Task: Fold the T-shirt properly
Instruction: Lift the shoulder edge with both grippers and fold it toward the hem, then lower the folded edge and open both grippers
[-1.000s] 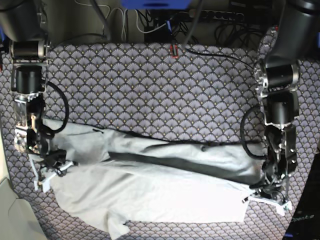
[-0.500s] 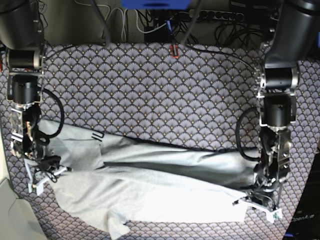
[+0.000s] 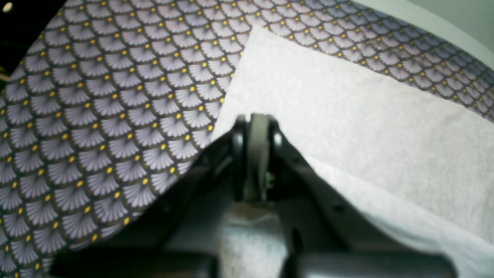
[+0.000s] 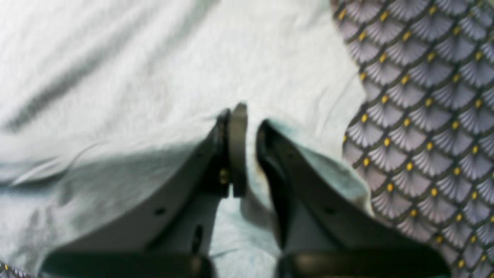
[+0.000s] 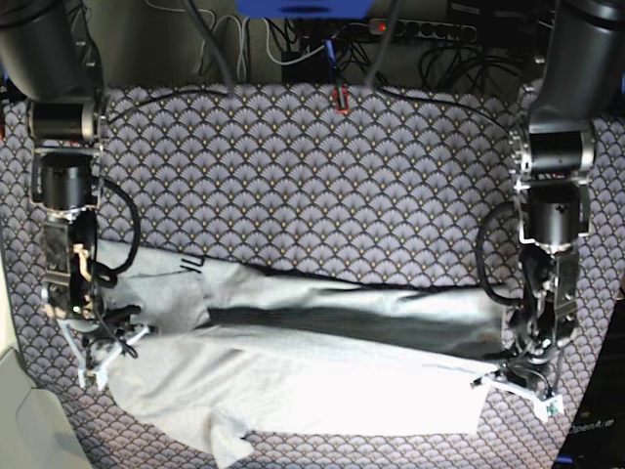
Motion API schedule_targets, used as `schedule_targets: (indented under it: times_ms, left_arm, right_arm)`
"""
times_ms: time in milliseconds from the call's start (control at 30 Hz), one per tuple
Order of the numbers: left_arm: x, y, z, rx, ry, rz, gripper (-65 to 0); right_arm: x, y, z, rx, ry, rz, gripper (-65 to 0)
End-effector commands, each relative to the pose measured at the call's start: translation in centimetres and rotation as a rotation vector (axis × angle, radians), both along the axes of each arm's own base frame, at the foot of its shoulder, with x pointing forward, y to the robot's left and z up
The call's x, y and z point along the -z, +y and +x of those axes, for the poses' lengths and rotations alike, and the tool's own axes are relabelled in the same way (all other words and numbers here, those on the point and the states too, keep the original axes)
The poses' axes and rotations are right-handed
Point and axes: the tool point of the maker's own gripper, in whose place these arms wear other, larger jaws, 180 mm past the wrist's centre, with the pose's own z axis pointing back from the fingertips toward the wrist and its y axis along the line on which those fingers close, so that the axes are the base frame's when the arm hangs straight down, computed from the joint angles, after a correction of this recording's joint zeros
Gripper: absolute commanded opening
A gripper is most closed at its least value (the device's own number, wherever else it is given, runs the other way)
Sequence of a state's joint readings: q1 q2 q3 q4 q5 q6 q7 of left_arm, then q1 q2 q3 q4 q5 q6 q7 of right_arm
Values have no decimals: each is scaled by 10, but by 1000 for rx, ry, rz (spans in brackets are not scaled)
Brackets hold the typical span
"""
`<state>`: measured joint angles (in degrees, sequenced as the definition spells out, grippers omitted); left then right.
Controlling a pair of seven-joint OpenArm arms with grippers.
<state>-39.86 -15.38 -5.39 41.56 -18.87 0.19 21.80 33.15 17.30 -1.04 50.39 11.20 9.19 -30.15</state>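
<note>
A: Where is the T-shirt [image 5: 322, 362] being shown relative to the two arms?

B: It is being stretched crosswise over the scallop-patterned cloth [image 5: 293, 176] on the worktop, its long axis running from one end effector to the other, with a long fold being carried across the middle and a loose flap being left at the near side. Each end is being held by one arm, so neither arm is judged nearer.

A: How is the left end effector [image 3: 254, 127] being seen?

B: It is being shown nearly closed, with a corner of the grey fabric [image 3: 347, 116] being pinched between the fingertips just above the cloth.

A: And the right end effector [image 4: 247, 127]?

B: It is being kept at a narrow opening, with a ridge of the shirt being gripped between the fingers [image 4: 235, 146], close beside the garment's edge
</note>
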Motion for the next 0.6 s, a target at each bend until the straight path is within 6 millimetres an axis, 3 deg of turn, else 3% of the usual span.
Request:
schedule_targets:
  times_ms: [0, 67, 233, 367, 433, 567]
  left_arm:
    - [-32, 6, 13, -3, -80, 17, -639]
    - [-31, 7, 12, -4, -74, 18, -604]
    - [-26, 13, 7, -10, -62, 27, -411]
    - [-21, 15, 4, -13, -52, 29, -372]
    - [-4, 25, -9, -24, -15, 40, -370]
    - [16, 27, -29, -21, 19, 46, -370]
  right_arm:
    - [-27, -8, 14, 4, -72, -18, -650]
    - [-26, -8, 13, 6, -64, -18, -602]
    - [-22, -8, 10, 6, -54, -18, -440]
    - [-20, -8, 9, 6, -51, -17, -328]
    - [-23, -11, 10, 11, -59, -18, -315]
    - [-14, -24, -2, 22, -38, -37, -315]
